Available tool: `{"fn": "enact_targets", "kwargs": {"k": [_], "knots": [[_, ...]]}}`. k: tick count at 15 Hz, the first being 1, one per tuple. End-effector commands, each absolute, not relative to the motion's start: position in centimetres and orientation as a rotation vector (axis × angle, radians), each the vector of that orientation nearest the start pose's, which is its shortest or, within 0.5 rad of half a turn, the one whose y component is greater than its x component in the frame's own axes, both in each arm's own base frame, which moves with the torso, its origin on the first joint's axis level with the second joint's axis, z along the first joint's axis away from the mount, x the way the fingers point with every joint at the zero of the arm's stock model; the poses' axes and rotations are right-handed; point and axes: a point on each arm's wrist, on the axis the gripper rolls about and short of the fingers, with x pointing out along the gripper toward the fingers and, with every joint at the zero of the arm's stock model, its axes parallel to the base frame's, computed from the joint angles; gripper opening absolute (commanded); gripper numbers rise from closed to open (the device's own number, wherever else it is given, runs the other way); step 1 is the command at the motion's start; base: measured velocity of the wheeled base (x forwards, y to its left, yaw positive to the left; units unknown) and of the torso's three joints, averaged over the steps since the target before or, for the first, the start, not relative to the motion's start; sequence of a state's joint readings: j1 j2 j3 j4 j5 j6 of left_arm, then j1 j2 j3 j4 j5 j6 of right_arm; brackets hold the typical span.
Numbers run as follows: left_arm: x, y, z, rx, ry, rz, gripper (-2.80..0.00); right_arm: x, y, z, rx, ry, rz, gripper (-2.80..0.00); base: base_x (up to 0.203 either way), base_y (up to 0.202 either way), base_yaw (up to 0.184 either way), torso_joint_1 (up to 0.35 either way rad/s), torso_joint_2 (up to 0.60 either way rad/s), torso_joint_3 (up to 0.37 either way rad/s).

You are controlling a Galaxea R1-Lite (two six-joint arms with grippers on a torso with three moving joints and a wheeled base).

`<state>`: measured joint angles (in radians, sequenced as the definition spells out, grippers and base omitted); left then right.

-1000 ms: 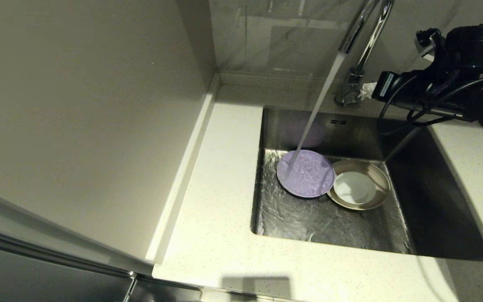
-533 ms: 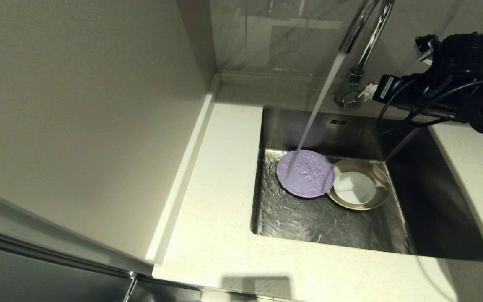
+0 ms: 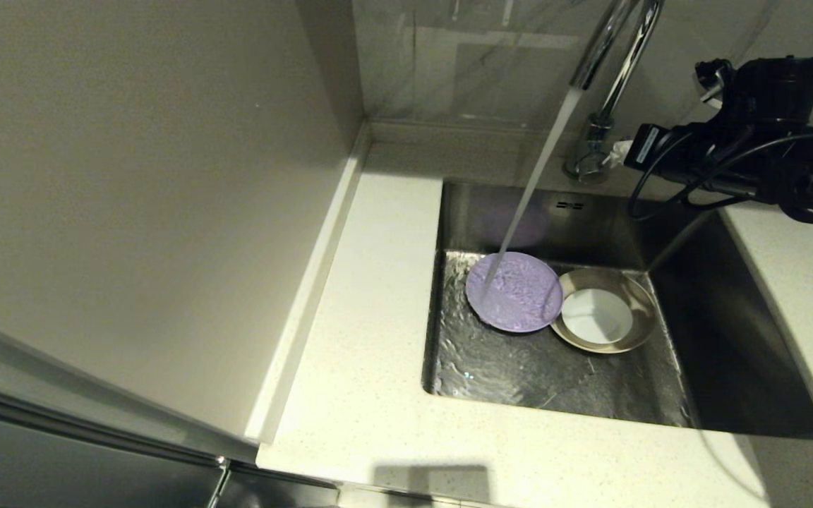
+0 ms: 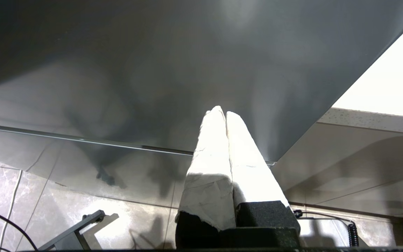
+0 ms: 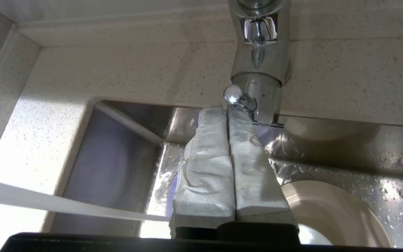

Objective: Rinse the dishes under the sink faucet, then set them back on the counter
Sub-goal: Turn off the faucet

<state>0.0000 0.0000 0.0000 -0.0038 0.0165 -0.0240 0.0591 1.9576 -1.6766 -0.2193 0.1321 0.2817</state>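
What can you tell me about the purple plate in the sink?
The purple plate is round, lilac and plain, lying flat on the floor of the steel sink, near its back left corner. Water from the faucet pours onto its left part, so its top looks wet and rippled. Its right rim touches or overlaps the beige plate, which holds the white bowl. No gripper touches it.

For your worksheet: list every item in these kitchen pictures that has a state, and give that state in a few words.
sink faucet: running
lilac plate: flat in the sink, under the stream
cream plate: flat in sink, beside lilac plate
white bowl: upright on cream plate
right gripper: shut, at faucet lever
left gripper: shut, parked
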Motion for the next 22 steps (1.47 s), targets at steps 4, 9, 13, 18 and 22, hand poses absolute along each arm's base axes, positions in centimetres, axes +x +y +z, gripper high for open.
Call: {"fn": "enact_targets", "kwargs": {"k": [4, 9, 13, 18, 22], "knots": [[-2.3, 0.0, 7.6, -0.025, -0.008, 0.017, -2.80, 41.2, 2.6, 29.9, 0.286, 0.064, 0.182, -2.80, 0.000, 0.000, 0.000, 0.000, 0.00, 0.000], [-2.3, 0.0, 7.6, -0.025, -0.008, 0.017, -2.80, 42.2, 2.4, 29.1, 0.291, 0.074, 0.185, -2.80, 0.000, 0.000, 0.000, 0.000, 0.00, 0.000], [-2.3, 0.0, 7.6, -0.025, -0.008, 0.017, -2.80, 43.2, 2.1, 29.0, 0.313, 0.066, 0.207, -2.80, 0.000, 0.000, 0.000, 0.000, 0.00, 0.000], [-2.3, 0.0, 7.6, -0.025, -0.008, 0.017, -2.80, 44.0, 2.3, 30.5, 0.384, 0.020, 0.317, -2.80, 0.000, 0.000, 0.000, 0.000, 0.00, 0.000], [-2.3, 0.0, 7.6, -0.025, -0.008, 0.017, -2.80, 43.5, 2.3, 30.9, 0.385, 0.018, 0.326, -2.80, 0.000, 0.000, 0.000, 0.000, 0.00, 0.000]]}}
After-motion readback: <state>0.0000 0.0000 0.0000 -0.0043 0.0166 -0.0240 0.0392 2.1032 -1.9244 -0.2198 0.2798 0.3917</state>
